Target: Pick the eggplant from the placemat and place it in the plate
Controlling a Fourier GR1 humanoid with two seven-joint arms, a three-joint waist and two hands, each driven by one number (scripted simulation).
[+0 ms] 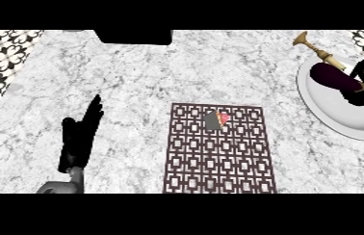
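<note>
Eggplant lies over white plate at far right, rounded end pointing far-left. Right hand at right edge, fingers curled round eggplant. Left hand rests near left, fingers straight. Placemat at centre carries a small pink-grey item.

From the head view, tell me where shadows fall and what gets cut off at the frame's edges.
Head view: light is even and flat, with no glare on the counter; a small grey part sits beside the pink wedge on the placemat; the plate is cropped by the right edge; the right robot hand over the eggplant shows only partly; the left robot hand rests open at lower left.
</note>
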